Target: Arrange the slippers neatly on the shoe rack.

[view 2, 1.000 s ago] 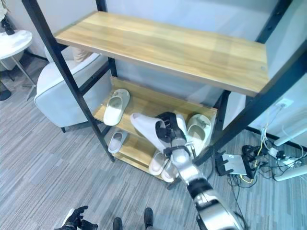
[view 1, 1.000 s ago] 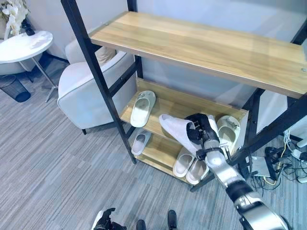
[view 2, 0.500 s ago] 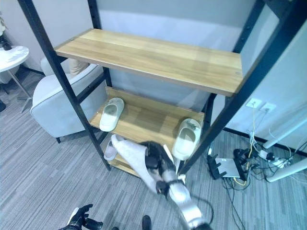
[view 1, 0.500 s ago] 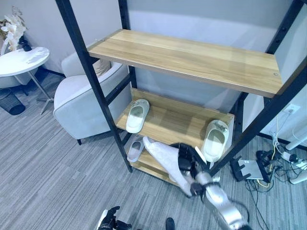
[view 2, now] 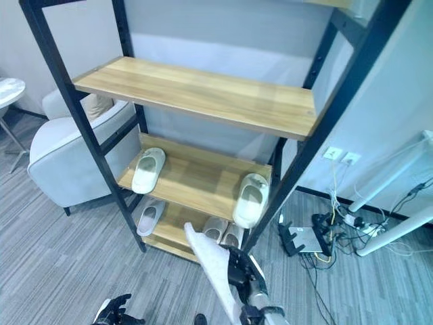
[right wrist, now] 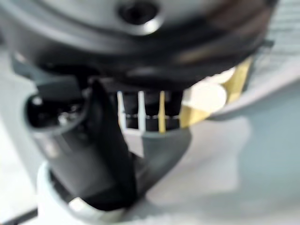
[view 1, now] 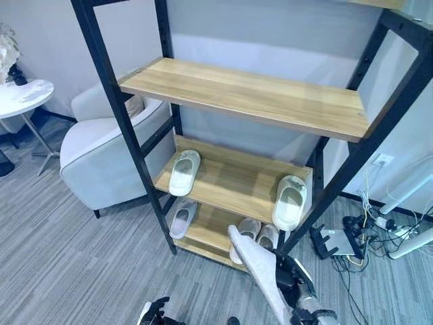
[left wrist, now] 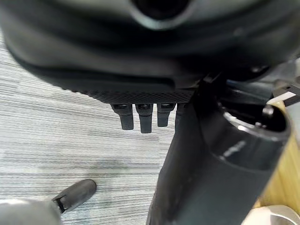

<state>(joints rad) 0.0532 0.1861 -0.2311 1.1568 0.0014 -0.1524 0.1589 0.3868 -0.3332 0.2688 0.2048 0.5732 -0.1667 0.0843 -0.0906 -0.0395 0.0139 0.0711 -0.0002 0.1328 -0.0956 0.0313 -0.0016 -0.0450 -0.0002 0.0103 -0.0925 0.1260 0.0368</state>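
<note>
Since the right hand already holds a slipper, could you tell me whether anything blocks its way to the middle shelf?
Nothing visible does. The right hand holds the pale grey slipper low before the black-framed wooden rack; the middle shelf lies bare between its two cream slippers.

Illumination is even, diffuse and fairly bright in both eye views, with no hard-edged shadows. A soft sheen lies across the upper wooden shelf (view 1: 250,95) of the shoe rack (view 1: 128,128). Faint shade sits beneath that shelf and over the lowest tier. The grey carpet (view 1: 67,257) reads clearly. Straight black uprights lean outward toward the frame edges. In the right wrist view, the right hand (right wrist: 89,154) and the pale slipper (right wrist: 211,173) are heavily out of focus. In the left wrist view, the left hand (left wrist: 140,117) is soft and dark, while the carpet beyond is sharper.
</note>
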